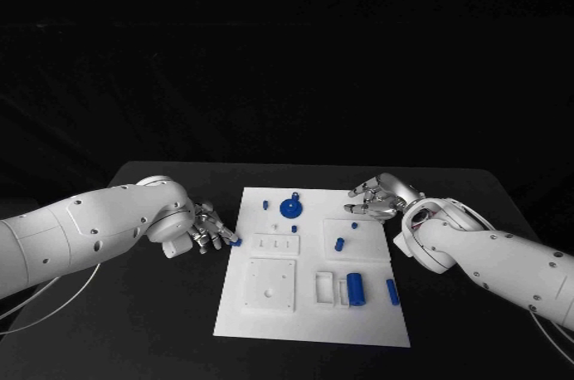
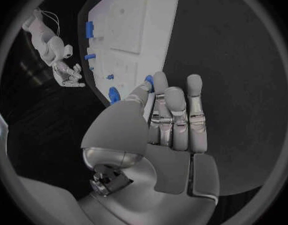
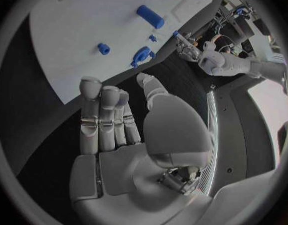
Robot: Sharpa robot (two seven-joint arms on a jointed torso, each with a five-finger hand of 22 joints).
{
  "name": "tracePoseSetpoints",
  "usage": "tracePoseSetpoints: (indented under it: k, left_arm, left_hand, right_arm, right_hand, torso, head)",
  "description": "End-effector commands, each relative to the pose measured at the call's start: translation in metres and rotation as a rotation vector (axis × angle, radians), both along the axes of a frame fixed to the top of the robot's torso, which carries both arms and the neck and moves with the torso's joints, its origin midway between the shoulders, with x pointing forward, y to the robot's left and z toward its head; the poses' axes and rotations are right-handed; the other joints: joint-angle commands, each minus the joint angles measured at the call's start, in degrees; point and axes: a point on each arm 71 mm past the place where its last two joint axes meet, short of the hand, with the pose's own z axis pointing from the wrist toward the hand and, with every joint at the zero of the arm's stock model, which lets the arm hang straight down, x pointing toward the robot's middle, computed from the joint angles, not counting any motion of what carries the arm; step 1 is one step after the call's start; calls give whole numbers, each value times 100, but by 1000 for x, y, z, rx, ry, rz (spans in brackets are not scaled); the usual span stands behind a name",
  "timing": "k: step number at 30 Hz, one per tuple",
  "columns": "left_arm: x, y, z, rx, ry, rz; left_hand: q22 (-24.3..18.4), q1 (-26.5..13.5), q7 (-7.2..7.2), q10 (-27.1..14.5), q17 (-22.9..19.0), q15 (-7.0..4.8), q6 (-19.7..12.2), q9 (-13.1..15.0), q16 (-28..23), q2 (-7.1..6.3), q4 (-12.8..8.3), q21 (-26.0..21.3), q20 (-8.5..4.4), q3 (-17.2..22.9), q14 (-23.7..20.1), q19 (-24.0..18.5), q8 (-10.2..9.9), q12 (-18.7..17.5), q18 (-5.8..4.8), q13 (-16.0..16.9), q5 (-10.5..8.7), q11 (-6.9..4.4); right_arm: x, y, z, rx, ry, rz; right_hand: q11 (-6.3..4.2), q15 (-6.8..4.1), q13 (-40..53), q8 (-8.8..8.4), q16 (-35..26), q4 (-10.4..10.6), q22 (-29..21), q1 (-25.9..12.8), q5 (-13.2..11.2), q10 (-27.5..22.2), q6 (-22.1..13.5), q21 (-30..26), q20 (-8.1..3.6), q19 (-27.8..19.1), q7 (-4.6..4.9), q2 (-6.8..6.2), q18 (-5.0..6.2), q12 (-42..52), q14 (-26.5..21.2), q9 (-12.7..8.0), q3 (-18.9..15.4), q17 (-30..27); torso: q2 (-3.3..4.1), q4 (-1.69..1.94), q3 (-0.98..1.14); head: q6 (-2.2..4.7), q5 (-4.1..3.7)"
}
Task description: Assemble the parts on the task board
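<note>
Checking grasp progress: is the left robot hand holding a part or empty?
Holding, it seems: the left robot hand pinches a small blue part at the task board's left edge.

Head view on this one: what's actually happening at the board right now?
A two-armed robot is partway through assembling small blue parts on the white task board. The left hand sits at the board's left edge, and its fingertips seem to pinch a small blue part. The right hand hovers by the far right corner with fingers apart, holding nothing. A blue round disc, a cylinder and several small pieces lie on the board.
</note>
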Motion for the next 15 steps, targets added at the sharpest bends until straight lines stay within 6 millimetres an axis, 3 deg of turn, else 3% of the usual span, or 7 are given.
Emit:
tracePoseSetpoints:
  k: [1, 2, 4, 7, 10, 15]
  left_arm:
    - [-2, -2, -3, 1, 21, 2]
    - [-2, -2, -3, 2, 21, 2]
    - [-2, -2, -3, 4, 21, 2]
    - [-1, -2, -3, 9, 18, 4]
    - [-1, -2, -3, 15, 15, 7]
    - [-1, 0, -2, 30, 11, 8]
  left_hand:
    - [81, -48, 19, 273, -8, 36, -118, -85, -28, -136, 167, -47, 20, -6, 20, 50, -35, -4, 0, 11, -252, 22]
    - [84, -51, 25, 273, -9, 38, -147, -106, -27, -174, 226, -65, 22, 4, 23, 58, -14, -3, 2, 15, -283, 26]
    - [87, -120, 36, 274, -12, 45, -193, -111, -29, -266, 347, -87, 28, -10, 23, 68, 15, 7, 4, 21, -616, 35]
    - [99, -106, 42, 275, -19, 48, -263, -113, -26, -381, 528, -153, 34, 61, 27, 106, 120, 15, 8, 33, -687, 40]
    - [101, -155, 41, 274, -21, 50, -293, -113, -23, -444, 594, -168, 35, 57, 29, 119, 137, 26, 10, 39, -816, 42]
    - [104, -210, 40, 273, -25, 53, -321, -113, -24, -535, 653, -184, 37, 47, 31, 130, 156, 25, 11, 39, -872, 44]
  right_arm:
    - [0, 1, 0, -1, -1, 11]
    - [0, 1, 0, -1, -1, 11]
    - [0, 1, 0, -1, -1, 11]
    - [0, 1, 0, -1, -1, 11]
    - [0, 1, 0, -1, -1, 11]
    - [0, 1, 0, -1, -1, 10]
  right_hand:
    - [4, -19, 6, -22, -30, -2, 311, -77, 31, 13, -7, 31, 0, 245, 16, -2, 80, -1, 36, -7, 37, -4]
    - [4, -19, 6, -22, -30, -2, 311, -77, 31, 13, -7, 31, 0, 245, 16, -2, 80, -1, 36, -7, 37, -4]
    - [4, -19, 6, -22, -30, -2, 311, -77, 31, 13, -7, 31, 0, 245, 16, -2, 80, -1, 36, -7, 37, -4]
    - [4, -19, 6, -22, -30, -2, 311, -77, 31, 13, -7, 31, 0, 245, 16, -2, 80, -1, 36, -7, 37, -4]
    - [4, -19, 6, -22, -30, -2, 311, -77, 31, 13, -7, 31, 0, 245, 16, -2, 80, -1, 36, -7, 37, -4]
    - [4, -19, 6, -22, -30, -2, 311, -77, 31, 13, -7, 31, 0, 245, 16, -2, 80, -1, 36, -7, 37, -4]
  torso:
    - [2, -2, 2]
    - [2, -2, 2]
    - [2, -2, 3]
    - [2, -2, 4]
    - [2, -5, 4]
    - [2, -1, 3]
  head:
    - [5, -4]
    - [5, -4]
    - [5, -5]
    - [3, -11]
    - [8, -14]
    - [11, -22]
